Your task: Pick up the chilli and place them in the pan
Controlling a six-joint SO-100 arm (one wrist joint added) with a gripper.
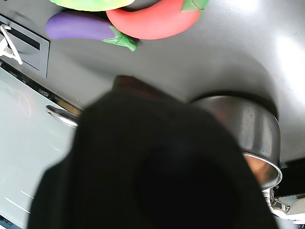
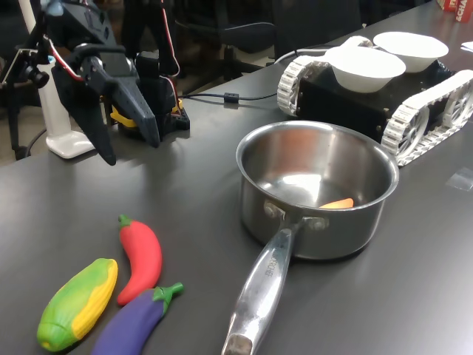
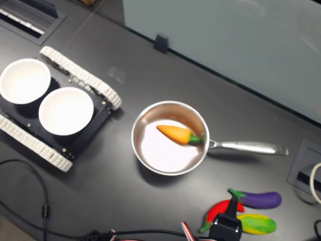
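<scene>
Your dark grey table [image 2: 192, 185] fills all three views. At the upper right of the first exterior view sits a black tracked vehicle [image 2: 347, 100] with white treads, carrying two white bowls [image 2: 366, 66]. The steel pan [image 2: 314, 185] stands in the middle of that view, handle toward the bottom edge, and a toy carrot [image 3: 178, 134] lies inside it, seen best in the second exterior view.

Your gripper [image 2: 126, 144] hangs above the table at the upper left of the first exterior view, jaws spread and empty, pointing down.

The chilli [image 2: 140, 259] lies on the table at the lower left of the first exterior view, well apart from the pan, just behind the toy corn [image 2: 77, 303] and the eggplant [image 2: 137, 322] and close against both.
</scene>
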